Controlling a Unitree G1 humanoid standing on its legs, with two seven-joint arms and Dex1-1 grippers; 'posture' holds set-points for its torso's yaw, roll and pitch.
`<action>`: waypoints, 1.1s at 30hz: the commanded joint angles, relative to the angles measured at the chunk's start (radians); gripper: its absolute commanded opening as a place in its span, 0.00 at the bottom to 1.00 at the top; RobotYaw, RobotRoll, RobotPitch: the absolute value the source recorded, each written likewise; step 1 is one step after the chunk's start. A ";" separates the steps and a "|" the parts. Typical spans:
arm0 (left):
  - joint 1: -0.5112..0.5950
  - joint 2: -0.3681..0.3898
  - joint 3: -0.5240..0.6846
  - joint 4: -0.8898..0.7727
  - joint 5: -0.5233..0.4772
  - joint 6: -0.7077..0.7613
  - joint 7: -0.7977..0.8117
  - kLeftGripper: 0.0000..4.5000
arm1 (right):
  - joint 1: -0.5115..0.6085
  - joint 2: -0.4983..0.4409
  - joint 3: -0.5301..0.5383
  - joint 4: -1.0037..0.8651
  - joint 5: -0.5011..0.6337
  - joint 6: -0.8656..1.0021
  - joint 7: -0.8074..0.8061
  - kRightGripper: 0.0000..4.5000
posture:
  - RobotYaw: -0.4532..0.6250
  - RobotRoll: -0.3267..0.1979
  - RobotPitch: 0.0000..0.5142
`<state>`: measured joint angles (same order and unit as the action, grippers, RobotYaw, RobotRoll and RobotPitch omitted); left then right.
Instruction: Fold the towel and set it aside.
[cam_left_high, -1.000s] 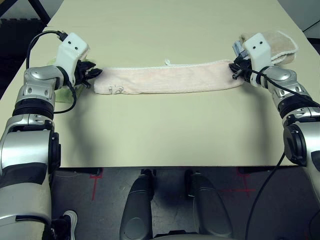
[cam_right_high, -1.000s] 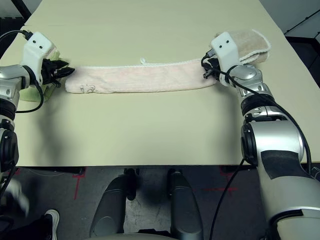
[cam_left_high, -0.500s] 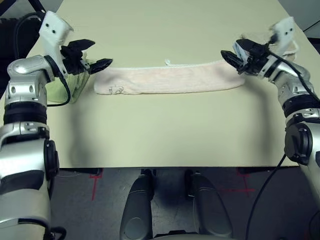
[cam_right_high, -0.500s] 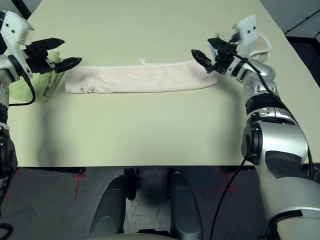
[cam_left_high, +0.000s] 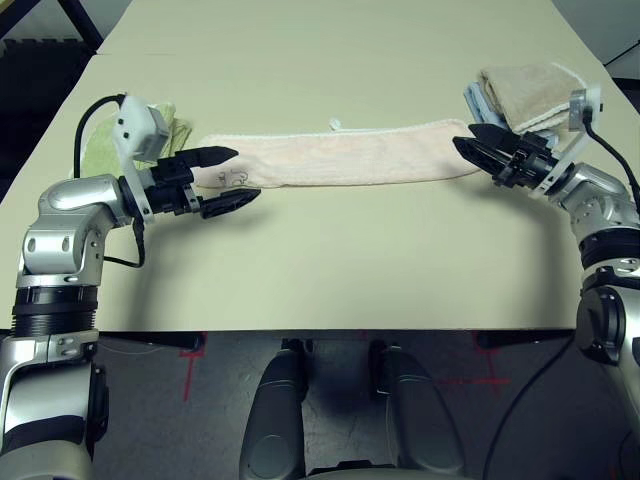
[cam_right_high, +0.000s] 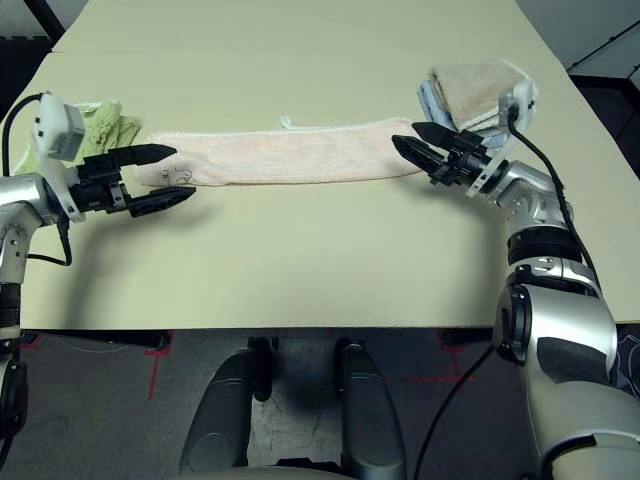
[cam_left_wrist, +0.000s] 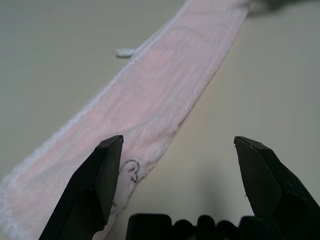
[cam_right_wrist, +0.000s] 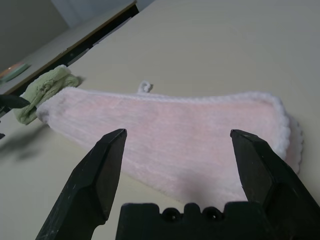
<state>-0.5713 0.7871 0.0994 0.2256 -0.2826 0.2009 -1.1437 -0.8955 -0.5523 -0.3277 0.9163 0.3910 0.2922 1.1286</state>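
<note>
The towel (cam_left_high: 340, 160), pale pink and folded into a long narrow strip, lies flat across the middle of the table (cam_left_high: 330, 260). A small white loop sticks out from its far edge. My left gripper (cam_left_high: 245, 175) is open at the towel's left end. One finger is over the cloth and the other over the bare table just in front of it. In the left wrist view the towel (cam_left_wrist: 165, 90) runs away from between the wide-open fingers. My right gripper (cam_left_high: 463, 136) is open at the towel's right end. The right wrist view shows the towel (cam_right_wrist: 190, 130) low between its fingers. Neither gripper holds anything.
A light green towel (cam_left_high: 100, 150) is bunched at the left, behind my left gripper. A stack of beige and blue folded towels (cam_left_high: 520, 95) sits at the back right, behind my right gripper. The table's front edge (cam_left_high: 330, 330) runs across just below the arms.
Both grippers have opened and let go of the towel's ends. They rose and turned to point inward at the ends. The towel lies as before.
</note>
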 joint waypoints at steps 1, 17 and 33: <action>0.042 -0.016 -0.017 0.006 0.024 -0.044 0.021 1.00 | 0.051 -0.017 -0.038 -0.081 0.065 0.196 -0.078 1.00 | 0.43 0.62 0.39; 0.082 -0.057 -0.026 0.022 0.015 -0.104 0.044 1.00 | 0.315 0.055 -0.348 -0.536 0.480 0.758 -0.473 1.00 | 0.43 0.62 0.37; 0.087 -0.046 -0.026 -0.007 0.011 -0.083 0.042 1.00 | 0.318 0.189 -0.360 -0.552 0.473 0.640 -0.800 1.00 | 0.44 0.62 0.36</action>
<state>-0.5005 0.7291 0.0807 0.2429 -0.2722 0.1092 -1.0950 -0.5815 -0.3718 -0.6821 0.3463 0.8801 0.9579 0.3653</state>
